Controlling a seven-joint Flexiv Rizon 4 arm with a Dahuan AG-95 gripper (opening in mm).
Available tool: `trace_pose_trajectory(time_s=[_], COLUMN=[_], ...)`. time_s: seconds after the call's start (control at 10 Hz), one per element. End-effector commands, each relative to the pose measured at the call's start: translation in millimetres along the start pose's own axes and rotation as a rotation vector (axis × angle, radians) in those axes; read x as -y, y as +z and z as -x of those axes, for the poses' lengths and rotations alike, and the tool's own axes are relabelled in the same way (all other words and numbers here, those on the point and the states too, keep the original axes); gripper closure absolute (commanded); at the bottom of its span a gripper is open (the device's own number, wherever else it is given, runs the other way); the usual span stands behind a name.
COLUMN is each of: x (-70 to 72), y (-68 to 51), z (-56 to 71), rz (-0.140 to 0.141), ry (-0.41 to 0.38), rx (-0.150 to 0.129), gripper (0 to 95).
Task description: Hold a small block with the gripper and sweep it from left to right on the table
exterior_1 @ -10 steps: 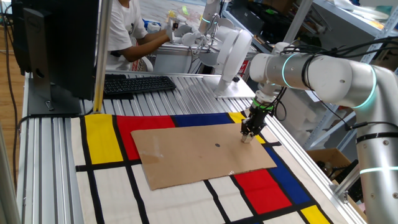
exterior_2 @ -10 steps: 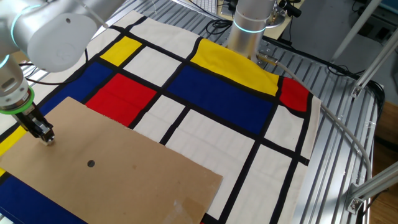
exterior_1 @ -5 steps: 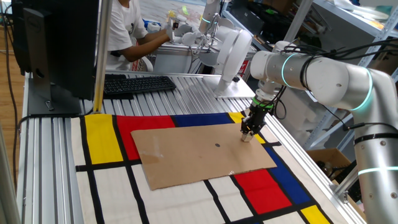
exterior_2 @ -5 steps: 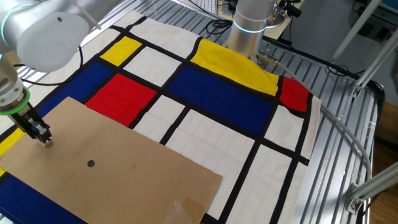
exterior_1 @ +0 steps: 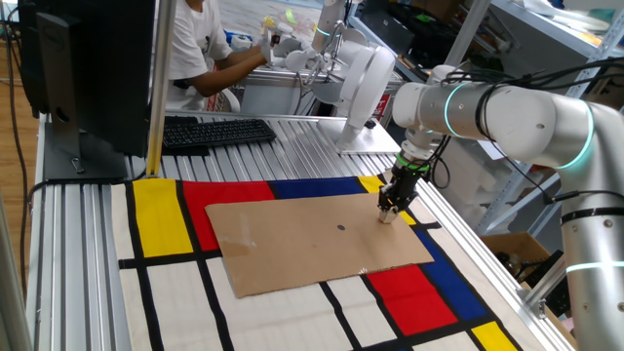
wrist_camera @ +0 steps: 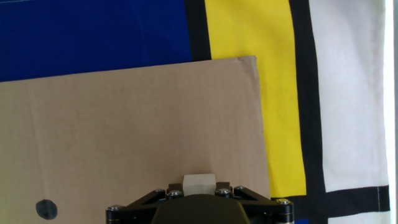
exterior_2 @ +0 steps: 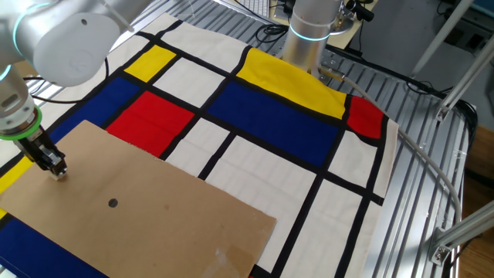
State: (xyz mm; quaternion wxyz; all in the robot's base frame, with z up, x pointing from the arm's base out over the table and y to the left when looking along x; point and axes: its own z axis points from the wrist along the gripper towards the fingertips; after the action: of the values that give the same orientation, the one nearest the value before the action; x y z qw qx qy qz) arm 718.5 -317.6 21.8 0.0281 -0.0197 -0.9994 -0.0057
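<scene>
The small block [wrist_camera: 198, 183] is a pale beige cube held between my black fingers; it also shows at the fingertips in one fixed view [exterior_1: 387, 216] and in the other fixed view [exterior_2: 59, 174]. My gripper [exterior_1: 390, 207] is shut on it and presses it onto a brown cardboard sheet [exterior_1: 312, 239], near the sheet's far right corner. The gripper [exterior_2: 54, 164] has a green ring above it. The sheet lies on the table [exterior_1: 161, 210] with its coloured rectangles. A dark dot mark [exterior_1: 340, 228] lies on the cardboard to the gripper's left.
A black keyboard [exterior_1: 210, 131] and a monitor [exterior_1: 93, 68] stand at the back left. A person [exterior_1: 195, 49] works behind the bench. My arm's base [exterior_2: 309, 35] stands on the yellow rectangle. The bench edge [exterior_1: 468, 263] is close on the right.
The gripper with the block has barely shifted; it wavers slightly in place near the cardboard's corner.
</scene>
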Motion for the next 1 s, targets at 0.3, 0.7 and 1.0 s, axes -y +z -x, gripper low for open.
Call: trace_pose_trajectory(time_s=[0.3, 0.7, 1.0], x=[0.6, 0.5, 0.2], y=[-1.3, -1.0, 0.5], z=[0.9, 0.9, 1.1], rz=[0.001, 0.002, 0.0], ry=[-0.004, -0.003, -0.003], rx=[0.006, 0.006, 0.011], gripper=[95.0, 95.0, 95.0])
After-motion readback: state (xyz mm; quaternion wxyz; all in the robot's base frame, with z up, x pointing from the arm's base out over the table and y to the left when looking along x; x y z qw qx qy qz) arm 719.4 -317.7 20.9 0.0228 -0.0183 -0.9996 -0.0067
